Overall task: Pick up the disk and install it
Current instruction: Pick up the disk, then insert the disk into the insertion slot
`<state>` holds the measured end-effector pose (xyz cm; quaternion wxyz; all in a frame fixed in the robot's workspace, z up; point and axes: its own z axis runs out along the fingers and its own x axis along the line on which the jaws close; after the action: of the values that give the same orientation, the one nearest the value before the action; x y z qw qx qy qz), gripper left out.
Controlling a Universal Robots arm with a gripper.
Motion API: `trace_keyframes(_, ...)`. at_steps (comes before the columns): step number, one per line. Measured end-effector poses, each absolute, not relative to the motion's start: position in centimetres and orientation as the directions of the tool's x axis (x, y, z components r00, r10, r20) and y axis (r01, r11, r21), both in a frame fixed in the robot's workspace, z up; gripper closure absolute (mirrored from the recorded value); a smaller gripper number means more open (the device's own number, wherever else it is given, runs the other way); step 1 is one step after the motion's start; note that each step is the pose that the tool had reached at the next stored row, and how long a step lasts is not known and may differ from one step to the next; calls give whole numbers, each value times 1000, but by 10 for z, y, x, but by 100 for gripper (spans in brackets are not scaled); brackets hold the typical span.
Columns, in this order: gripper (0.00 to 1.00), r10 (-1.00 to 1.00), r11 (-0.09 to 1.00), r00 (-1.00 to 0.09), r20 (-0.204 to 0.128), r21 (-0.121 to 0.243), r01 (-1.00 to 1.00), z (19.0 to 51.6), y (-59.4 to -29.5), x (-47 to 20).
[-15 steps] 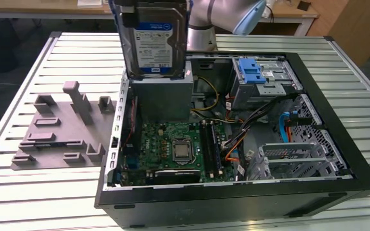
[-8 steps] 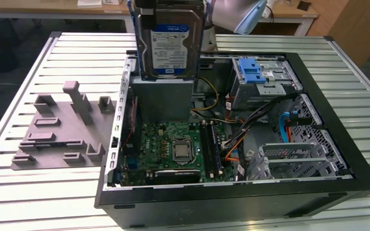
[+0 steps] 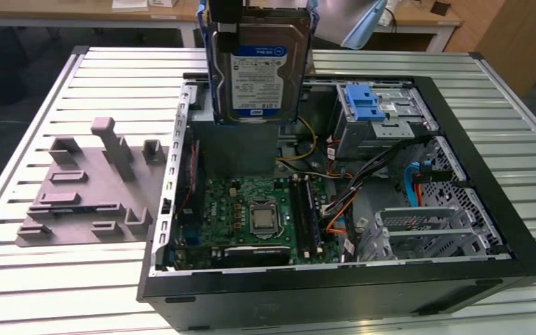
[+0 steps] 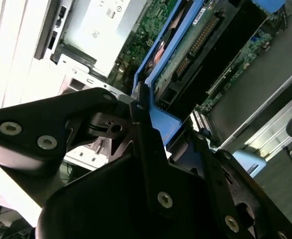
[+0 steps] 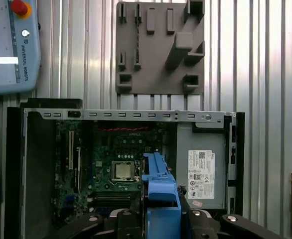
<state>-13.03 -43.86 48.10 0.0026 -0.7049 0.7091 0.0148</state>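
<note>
**Disk (image 3: 257, 66) lifted, not yet installed**

The jaws are closed on the disk's blue rail frame (image 4: 166, 124), pinching it from 2 sides in the second wrist view. In the exterior view the disk hangs upright at upper centre, above the open computer case (image 3: 343, 296) on the slatted surface (image 3: 72, 293). Pickup looks done. Installing is left: the disk sits clear of the drive cage (image 3: 384, 115) at upper right.

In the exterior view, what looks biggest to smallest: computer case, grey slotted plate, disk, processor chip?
computer case
grey slotted plate
disk, held up, likely nearer the camera, so its rank against the plate is unsure
processor chip
</note>
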Motion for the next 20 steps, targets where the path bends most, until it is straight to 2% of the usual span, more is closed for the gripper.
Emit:
trace_keyframes(4, 64, -1000, 6, -6, -24, 18, -1000, 480, -449, -125)
trace_keyframes(14, 64, -1000, 6, -6, -25, 17, -1000, 476, -451, -80)
trace_keyframes(20, 64, -1000, 6, -6, -25, 18, -1000, 476, -452, -75)
